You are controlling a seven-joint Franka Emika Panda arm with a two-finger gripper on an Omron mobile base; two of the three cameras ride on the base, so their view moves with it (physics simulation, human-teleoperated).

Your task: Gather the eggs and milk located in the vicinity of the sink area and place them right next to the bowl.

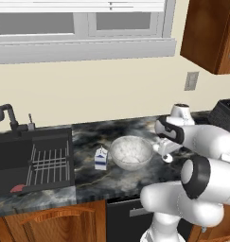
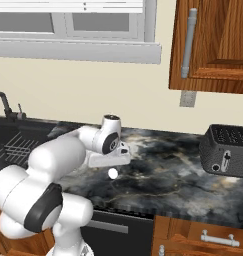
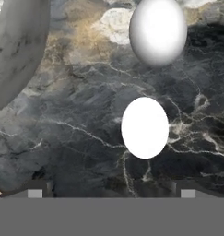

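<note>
The gripper [image 3: 111, 191] hangs open over the dark marble counter [image 3: 76, 138], fingertips [image 3: 35, 191] wide apart with nothing between them. One egg [image 3: 144, 127], bright white, lies on the counter just ahead of the fingertips. A second egg [image 3: 158, 31] lies farther on, in shade. The grey-white marbled bowl [image 3: 12, 50] curves in at the upper left of the hand view. In the left base view the bowl [image 1: 131, 152] stands mid-counter, the milk [image 1: 101, 158] upright to its left, and an egg [image 1: 168, 158] to its right under the hand. The right base view shows that egg [image 2: 113, 173] below the hand.
The sink [image 1: 12, 156] with its white wire rack [image 1: 49, 165] and black faucet [image 1: 7, 116] lies at the left, with a red item [image 1: 17, 188] at its front. A black toaster [image 2: 225, 150] stands at the right. Wooden wall cabinets [image 2: 213, 40] hang above.
</note>
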